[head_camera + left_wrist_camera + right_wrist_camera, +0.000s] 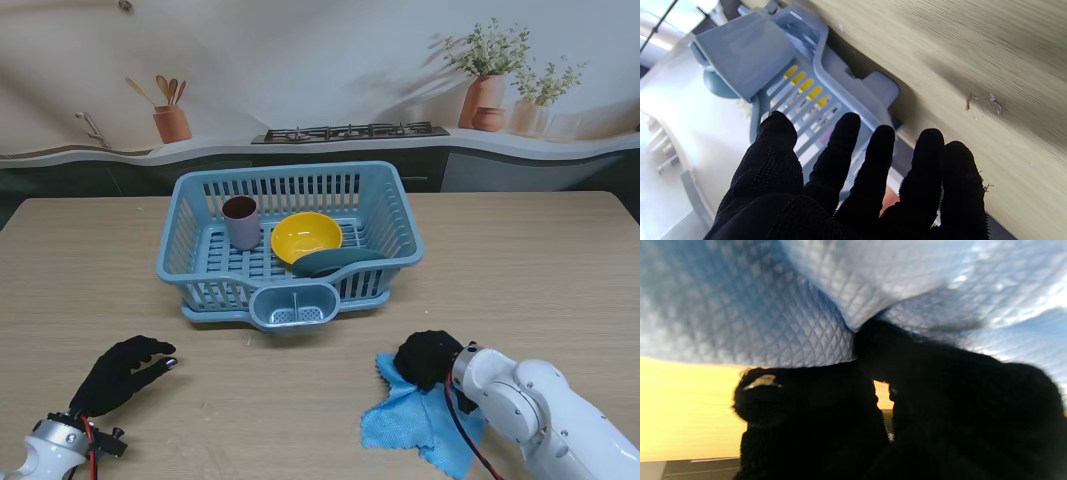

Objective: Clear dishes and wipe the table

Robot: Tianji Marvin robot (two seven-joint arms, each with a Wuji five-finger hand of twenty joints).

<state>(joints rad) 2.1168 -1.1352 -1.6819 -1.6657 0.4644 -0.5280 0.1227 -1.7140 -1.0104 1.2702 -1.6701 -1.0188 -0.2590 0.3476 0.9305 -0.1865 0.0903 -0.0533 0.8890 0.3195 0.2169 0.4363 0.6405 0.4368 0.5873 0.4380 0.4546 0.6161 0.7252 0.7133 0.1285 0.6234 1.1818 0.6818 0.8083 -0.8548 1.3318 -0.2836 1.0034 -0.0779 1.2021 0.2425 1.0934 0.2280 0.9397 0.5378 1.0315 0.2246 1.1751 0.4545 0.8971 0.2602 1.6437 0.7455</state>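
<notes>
Three dishes are already sitting inside the blue dish rack: a mauve cup standing upright at its left, a yellow bowl in the middle, and a dark teal plate leaning beside the bowl toward me. With the clearing apparently finished, the wiping seems to be the step in hand. The right hand is pressing down on a blue quilted cloth on the wooden table, nearer to me than the rack and to its right; its fingers are bunching the fabric, so it is gripping the cloth for dragging. The left hand is hovering over the table at the left, holding nothing, fingers spread, probably staying out of the way.
</notes>
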